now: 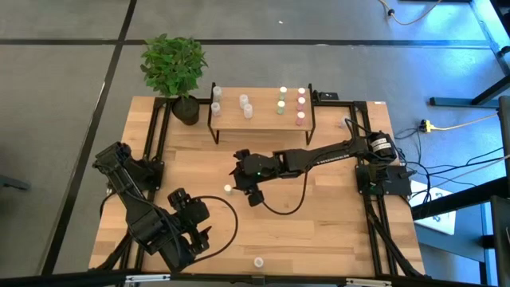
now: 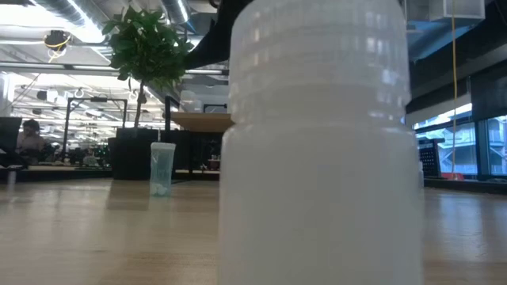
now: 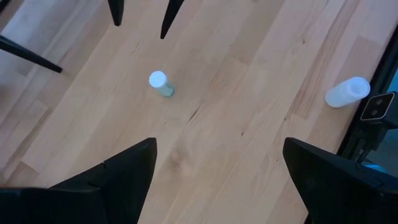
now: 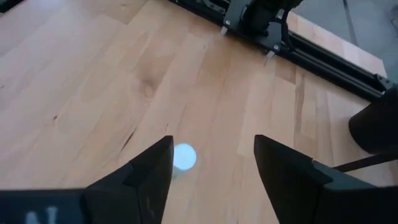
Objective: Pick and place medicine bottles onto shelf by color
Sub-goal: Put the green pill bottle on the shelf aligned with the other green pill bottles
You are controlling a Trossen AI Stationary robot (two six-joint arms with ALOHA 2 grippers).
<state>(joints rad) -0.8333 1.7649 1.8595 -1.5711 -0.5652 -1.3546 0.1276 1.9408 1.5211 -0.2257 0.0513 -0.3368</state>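
Note:
A small bottle with a pale cap [image 1: 228, 189] [image 4: 184, 157] [image 3: 160, 83] stands upright on the wooden table, near its middle. My right gripper [image 1: 239, 177] [image 4: 211, 155] hovers open just above it. The bottle shows close beside one finger [image 4: 152, 171], but the left wrist view shows the fingertips [image 3: 168, 22] apart from it. My left gripper [image 1: 199, 231] [image 3: 217, 162] waits open over the near left part of the table. The shelf [image 1: 263, 119] at the far side carries whitish bottles [image 1: 245, 105], green bottles [image 1: 281, 102] and pink bottles [image 1: 301, 104].
Another whitish bottle [image 1: 258, 261] [image 2: 317, 142] [image 3: 346, 92] stands at the table's near edge, right before the low camera. A potted plant [image 1: 175, 68] sits at the far left corner. Black frame rails [image 1: 374, 207] run along both sides of the table.

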